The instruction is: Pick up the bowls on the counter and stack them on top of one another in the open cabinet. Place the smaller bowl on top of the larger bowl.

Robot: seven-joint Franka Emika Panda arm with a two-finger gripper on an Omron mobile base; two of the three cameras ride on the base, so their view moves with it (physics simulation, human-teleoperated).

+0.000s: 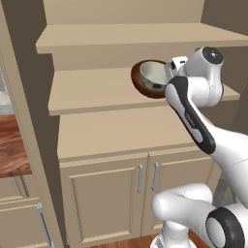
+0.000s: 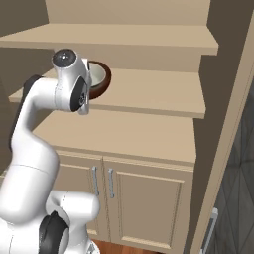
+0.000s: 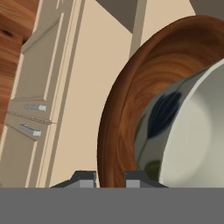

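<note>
You are facing the open cabinet [image 1: 121, 126], a tall plain tan unit with wide flat shelves stepped one above another, and below them two panelled doors, each with one metal bar handle [image 1: 140, 178]. To the far left in the left base view a strip of the reddish-brown wood-grain tabletop [image 1: 12, 145] shows over beige fronts. In the air in front of the middle shelf [image 2: 149, 96] count two bowls, one inside the other: the larger bowl [image 1: 140, 83], dark reddish-brown and glossy, holds the smaller bowl [image 1: 154, 75], pale with dark bluish marks. Both appear tipped, their mouths turned partly sideways in the base views. The jaws stand nearly together at the brown bowl's rim; in the hand view the two dark fingertips [image 3: 85, 179] sit close on either side of that thick rim, with the gripper [image 3: 110, 180] right at it, so you appear to be pinching the larger bowl there. The pale bowl lies just beyond the jaws, nested against the brown wall.
</note>
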